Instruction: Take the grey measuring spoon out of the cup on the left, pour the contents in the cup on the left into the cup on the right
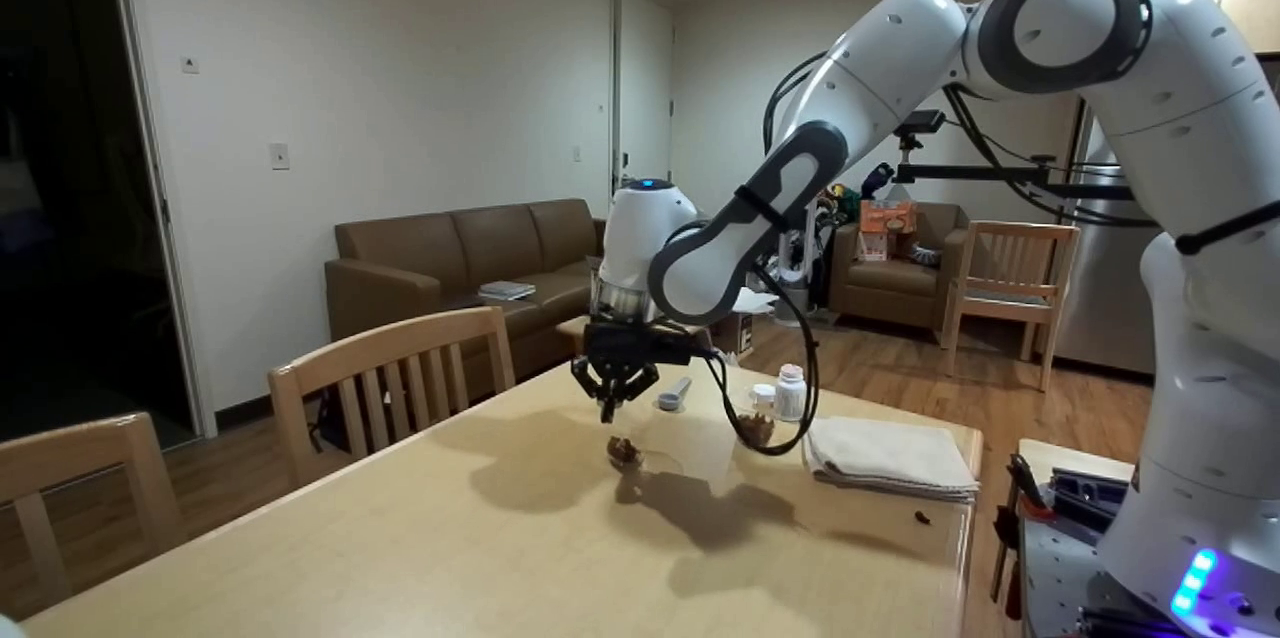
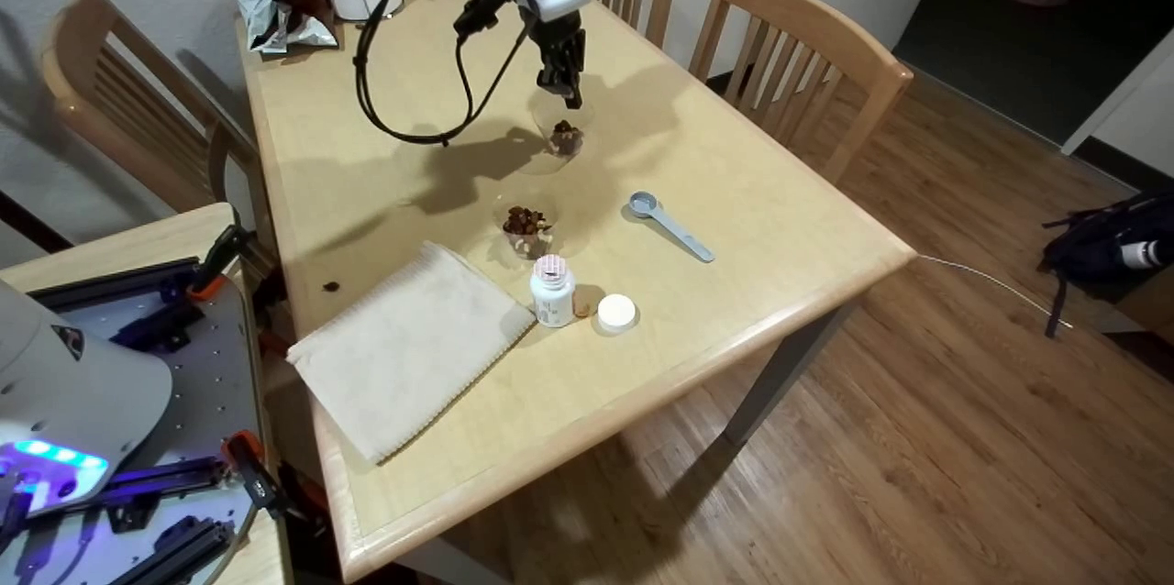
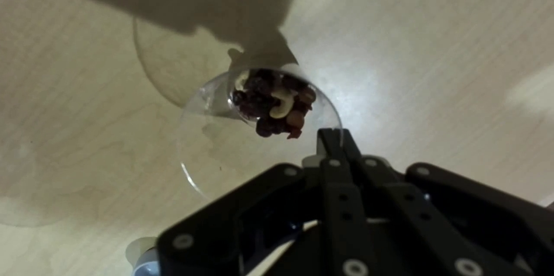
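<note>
My gripper (image 3: 339,135) is shut on the rim of a clear cup (image 3: 207,98) holding dried fruit and nuts. In both exterior views the gripper (image 1: 607,408) (image 2: 573,99) points down at this cup (image 1: 625,453) (image 2: 565,138). I cannot tell whether its base touches the table. A second clear cup (image 2: 527,232) with similar contents stands apart from it; it also shows in an exterior view (image 1: 757,430). The grey measuring spoon (image 2: 671,227) lies on the table outside both cups. It shows too in an exterior view (image 1: 673,395), and its bowl edges into the wrist view (image 3: 147,268).
A white bottle (image 2: 552,292) and its white cap (image 2: 616,314) stand near the second cup. A folded cloth (image 2: 413,351) lies beside them. A small dark piece (image 2: 331,287) lies on the table. Chairs (image 1: 390,378) line one side; a snack bag (image 2: 292,3) stands at the far end.
</note>
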Tool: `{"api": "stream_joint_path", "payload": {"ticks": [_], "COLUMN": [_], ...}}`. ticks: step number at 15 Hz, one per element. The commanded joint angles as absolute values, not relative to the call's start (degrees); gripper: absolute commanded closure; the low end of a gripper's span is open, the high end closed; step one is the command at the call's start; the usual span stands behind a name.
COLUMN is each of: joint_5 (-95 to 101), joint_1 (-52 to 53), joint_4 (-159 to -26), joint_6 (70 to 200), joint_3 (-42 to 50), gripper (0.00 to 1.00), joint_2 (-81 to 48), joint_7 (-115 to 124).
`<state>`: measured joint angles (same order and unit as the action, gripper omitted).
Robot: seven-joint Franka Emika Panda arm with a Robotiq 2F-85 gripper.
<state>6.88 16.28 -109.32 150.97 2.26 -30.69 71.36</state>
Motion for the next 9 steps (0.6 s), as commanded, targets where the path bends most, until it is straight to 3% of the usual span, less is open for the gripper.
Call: {"api": "stream_joint_path", "payload": {"ticks": [1,6,9], "joint_5": [2.4,-0.7,-14.1], "joint_1": [13.1,9.5,2.1], "joint_4": [-115.8,-123.5,-127.6], "joint_6": [155.2,160.4,168.7], "joint_3": [1.9,1.9,-6.7], "gripper": [1.0,1.0,1.0], "joint_2": [-26.5,-20.7,-17.9], "joint_7": [69.4,67.6,57.4]}}
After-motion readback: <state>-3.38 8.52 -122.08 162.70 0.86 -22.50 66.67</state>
